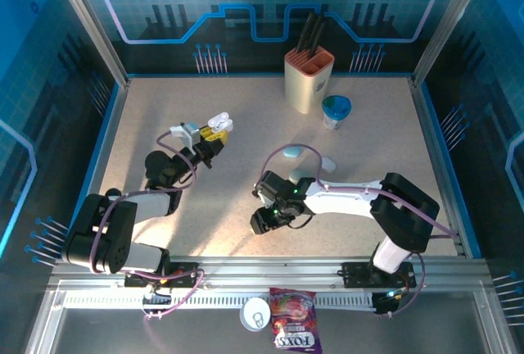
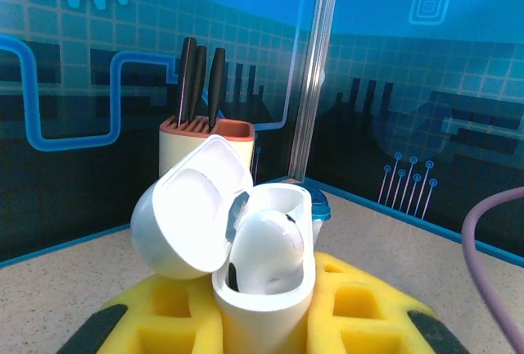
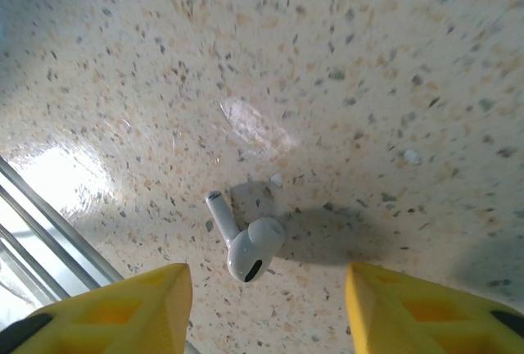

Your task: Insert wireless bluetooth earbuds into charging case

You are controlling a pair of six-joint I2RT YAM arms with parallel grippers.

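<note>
Speckled table (image 3: 385, 67): white earbud (image 3: 247, 254) lies between right gripper's (image 3: 268, 292) parted jaws.

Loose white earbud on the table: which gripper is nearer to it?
Right: the right gripper hangs over the earbud; the left gripper holds the open case, farther left.

A speckled beige tabletop (image 1: 246, 116) is boxed in by blue circuit-patterned walls (image 1: 147, 2) at 9, 12 and 3 o'clock, with aluminium posts (image 1: 86, 20) at the far corners, a metal rail (image 1: 270, 270) along 6 o'clock and bright glare (image 1: 209, 235) at 7 o'clock.
</note>
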